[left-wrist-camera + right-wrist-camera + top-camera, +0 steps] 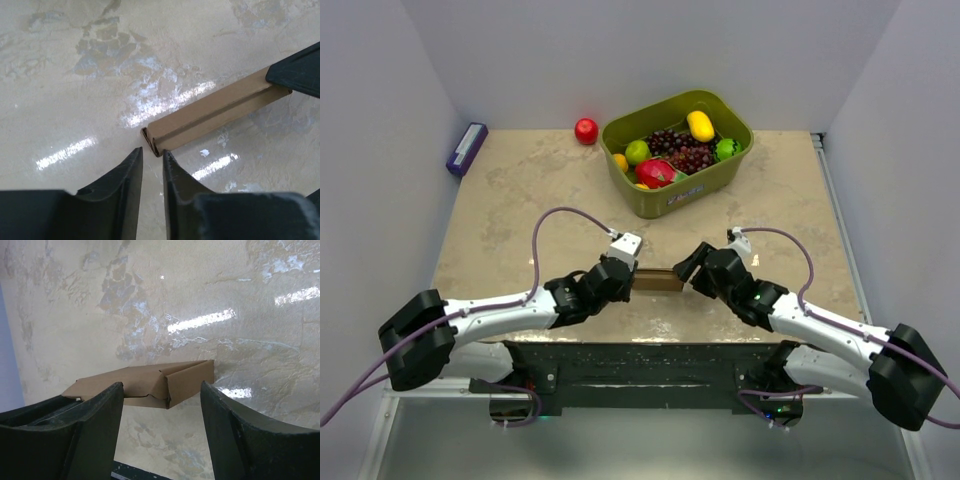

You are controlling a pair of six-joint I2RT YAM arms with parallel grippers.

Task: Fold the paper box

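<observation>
The paper box is a flat, narrow piece of folded brown cardboard lying on the table between my two grippers. In the left wrist view the paper box runs from just ahead of my fingertips to the upper right. My left gripper is almost shut, with a narrow gap and nothing in it, and its tips are at the box's near end. It also shows in the top view. My right gripper is partly open, with the box's other end between its fingers. It shows in the top view too.
An olive-green bin full of fruit stands at the back centre. A red apple lies to its left. A purple box sits at the back left edge. The table's dark front edge is in front of the grippers.
</observation>
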